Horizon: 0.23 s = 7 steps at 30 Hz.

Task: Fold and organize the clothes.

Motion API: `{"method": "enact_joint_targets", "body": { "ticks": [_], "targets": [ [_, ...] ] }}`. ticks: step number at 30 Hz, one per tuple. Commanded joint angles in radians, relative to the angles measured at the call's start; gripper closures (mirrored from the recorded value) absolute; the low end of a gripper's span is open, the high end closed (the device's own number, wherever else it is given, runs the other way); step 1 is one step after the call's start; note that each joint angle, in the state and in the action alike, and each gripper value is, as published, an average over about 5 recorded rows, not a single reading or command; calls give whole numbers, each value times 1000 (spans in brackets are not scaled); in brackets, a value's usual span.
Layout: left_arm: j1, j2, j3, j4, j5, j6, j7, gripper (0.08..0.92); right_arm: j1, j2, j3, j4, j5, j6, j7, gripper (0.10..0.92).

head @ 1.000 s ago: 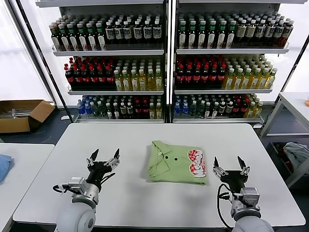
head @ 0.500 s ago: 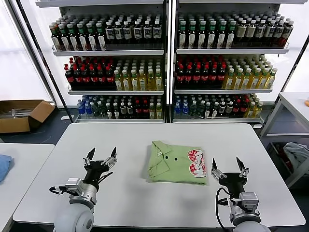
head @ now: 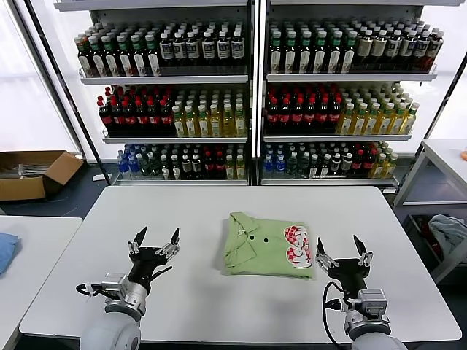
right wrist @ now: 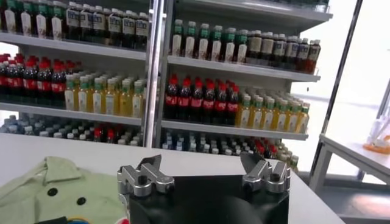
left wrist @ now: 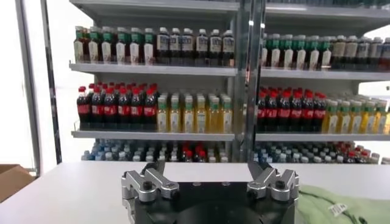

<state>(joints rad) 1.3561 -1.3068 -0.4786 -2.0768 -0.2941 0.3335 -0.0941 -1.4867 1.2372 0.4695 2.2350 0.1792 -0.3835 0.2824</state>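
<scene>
The light green polo shirt (head: 267,246) lies folded in a neat rectangle at the middle of the white table (head: 219,299), collar and dark buttons to the left, red-and-white graphic on its right side. My left gripper (head: 155,237) is open and empty, raised near the table's front left, well left of the shirt. My right gripper (head: 341,246) is open and empty, just right of the shirt's front right corner. The shirt's edge shows in the left wrist view (left wrist: 341,204) and its collar in the right wrist view (right wrist: 55,189). Both wrist views show wide-spread empty fingers.
Shelves of bottles (head: 248,95) stand behind the table. A cardboard box (head: 33,173) lies on the floor at far left. A second table with a blue cloth (head: 6,249) is at left, another white table (head: 445,157) at right.
Both grippers have shifted slightly: the left one drew a little back and left, the right one moved a little up and toward the shirt. The shirt has not moved.
</scene>
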Motion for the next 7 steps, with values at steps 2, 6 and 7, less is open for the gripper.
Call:
{"method": "enact_joint_targets", "body": {
  "ticks": [2, 6, 7],
  "targets": [
    [7, 1, -2, -4, 30, 13, 23, 177, 11, 10, -13, -10, -6, -5, 1, 203],
    [8, 1, -3, -4, 32, 15, 25, 177, 14, 14, -16, -11, -5, -6, 1, 203],
    [8, 1, -3, -4, 32, 15, 25, 177, 15, 14, -16, -10, -5, -6, 1, 203]
  ]
}}
